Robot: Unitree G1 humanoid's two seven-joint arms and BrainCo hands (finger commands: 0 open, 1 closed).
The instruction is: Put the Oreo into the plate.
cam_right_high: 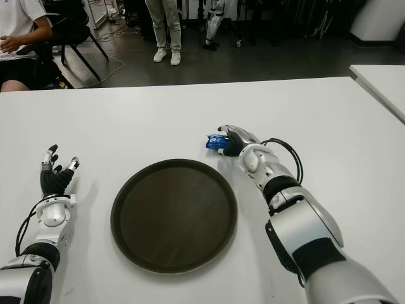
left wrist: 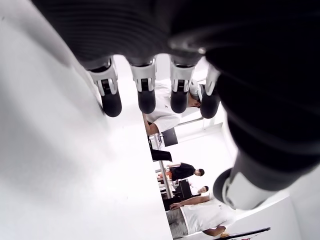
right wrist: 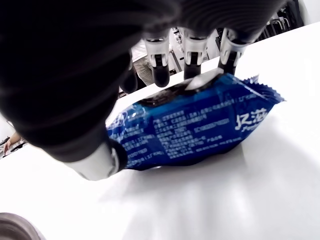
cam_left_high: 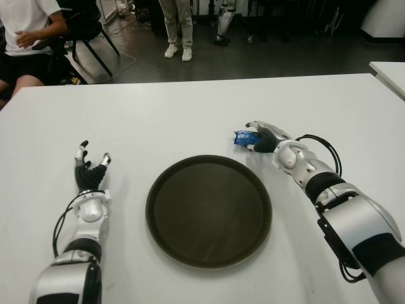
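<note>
Status at this moment: the Oreo (right wrist: 195, 127), a blue wrapped packet, lies on the white worktop (cam_left_high: 190, 120), just beyond the far right rim of the plate (cam_left_high: 209, 212) and not touching it. The plate is dark, round and holds nothing.

My right robot hand (cam_left_high: 264, 136) is at the packet. In the right wrist view my fingertips (right wrist: 192, 62) come down over the packet's far edge and my thumb (right wrist: 102, 160) sits against its near side, so the robot hand brackets the packet on both sides. I judge the grip to be closing or just made. The packet appears to rest on the worktop, with no clear gap beneath it, so I cannot confirm a firm hold.

My left robot hand (cam_left_high: 90, 174) shows to the left of the plate, fingers spread and extended, holding nothing. It takes no part.

Progress: the reach is done. The grasp is at best partly done. Lifting, carrying across to the plate and releasing all remain. The carry looks short, since the packet lies near the rim.
</note>
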